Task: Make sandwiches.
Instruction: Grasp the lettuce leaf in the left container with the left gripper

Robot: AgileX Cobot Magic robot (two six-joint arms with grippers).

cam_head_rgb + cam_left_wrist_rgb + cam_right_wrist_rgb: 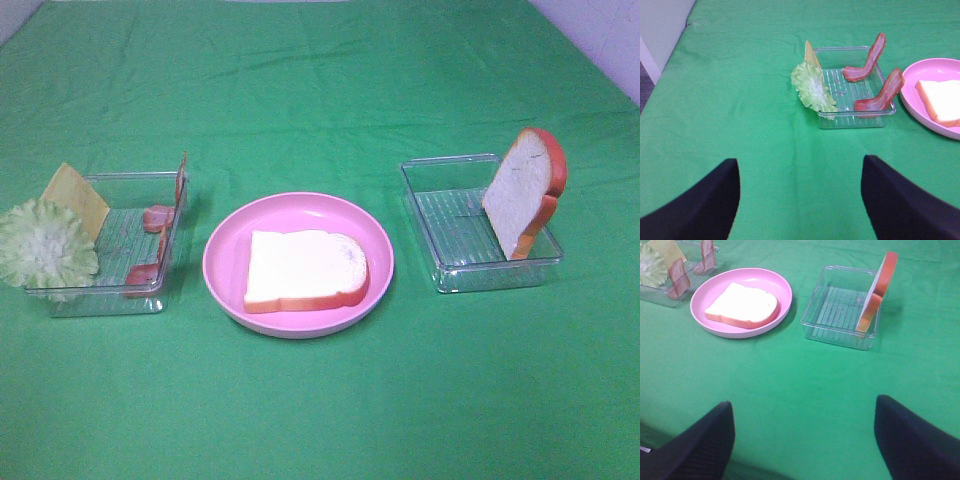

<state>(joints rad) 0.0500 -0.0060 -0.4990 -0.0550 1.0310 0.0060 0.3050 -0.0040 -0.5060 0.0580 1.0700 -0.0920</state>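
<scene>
One white bread slice [305,270] with orange-red crust lies flat on the pink plate [225,250] in the middle. A second slice [522,190] leans upright in the clear right tray [450,215]. The clear left tray [125,235] holds pale green lettuce [45,245], a yellow cheese square [75,197] and two bacon strips [157,217]. My left gripper [800,200] is open and empty, well short of the lettuce [812,87] and bacon [882,95]. My right gripper [802,440] is open and empty, short of the plate [782,295] and upright slice [877,295]. Neither gripper shows in the exterior view.
A green cloth [320,90] covers the whole table. The table's left edge and pale floor show in the left wrist view [660,30]. A pale wall shows at the far right corner [610,40].
</scene>
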